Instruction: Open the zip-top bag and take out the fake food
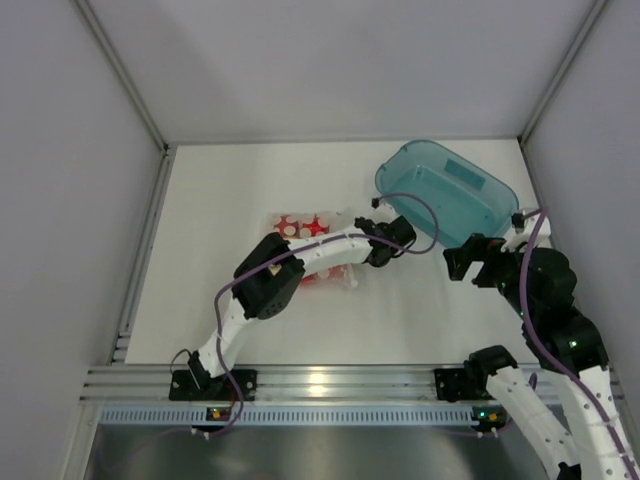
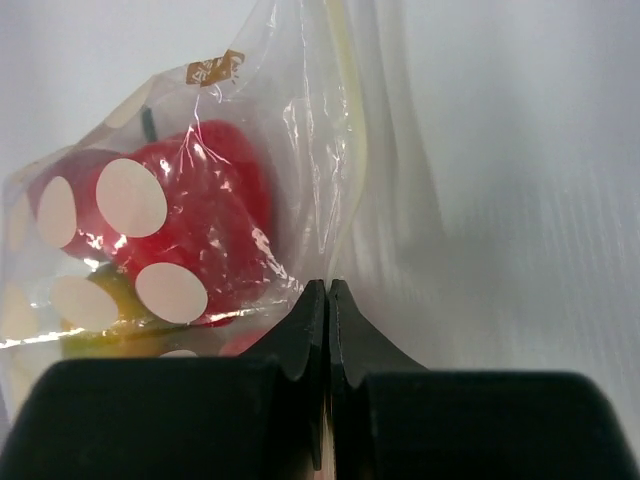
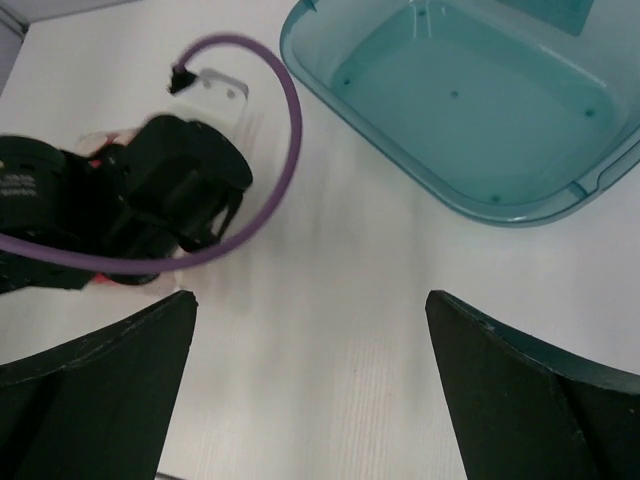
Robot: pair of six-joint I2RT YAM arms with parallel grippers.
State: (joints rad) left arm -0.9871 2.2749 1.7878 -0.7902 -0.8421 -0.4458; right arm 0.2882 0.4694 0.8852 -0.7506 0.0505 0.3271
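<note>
The zip-top bag [image 1: 300, 232] lies mid-table, clear with white dots, partly under my left arm. In the left wrist view the bag [image 2: 330, 110] fills the left half, with red fake food [image 2: 205, 215] and a yellow-green piece [image 2: 100, 335] inside it. My left gripper [image 2: 328, 288] is shut on a thin fold of the bag's right edge; from above the left gripper [image 1: 372, 250] sits at the bag's right side. My right gripper [image 3: 310, 300] is open and empty over bare table, to the right of the bag, and shows from above as well [image 1: 464, 266].
A teal translucent tub [image 1: 450, 190] stands empty at the back right, also in the right wrist view [image 3: 480, 110]. The left arm's purple cable [image 3: 290, 130] loops between the bag and the tub. Grey walls enclose the table on three sides.
</note>
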